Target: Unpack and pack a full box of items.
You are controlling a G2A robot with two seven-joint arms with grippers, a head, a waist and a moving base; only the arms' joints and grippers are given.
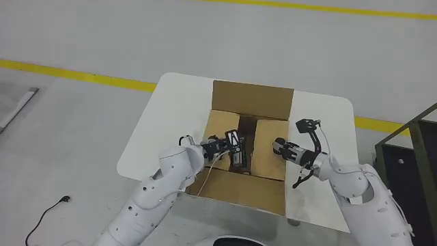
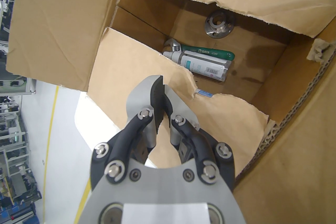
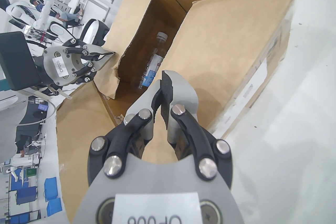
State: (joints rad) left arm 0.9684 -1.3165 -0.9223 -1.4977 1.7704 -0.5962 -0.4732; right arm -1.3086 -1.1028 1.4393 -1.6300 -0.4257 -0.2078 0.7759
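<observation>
An open cardboard box point(image 1: 250, 100) stands on the white table point(image 1: 174, 106), its two inner flaps folded partly over the opening. Deep inside lie a metal flange point(image 2: 219, 24), a green-handled wrench point(image 2: 210, 52) and a white tube point(image 2: 205, 68). A clear water bottle point(image 3: 155, 60) also lies on the bottom. My left gripper point(image 2: 161, 82) is shut, right at the torn edge of the left inner flap point(image 2: 126, 70); I see nothing between its fingers. My right gripper point(image 3: 163, 78) is shut too, over the edge of the right inner flap point(image 3: 223, 51). The left gripper point(image 3: 106, 58) faces it across the gap.
The box's back flap stands upright and the front flap point(image 1: 240, 188) hangs toward me. Bare table lies left and right of the box. A dark rack point(image 1: 410, 157) stands off the table's right end.
</observation>
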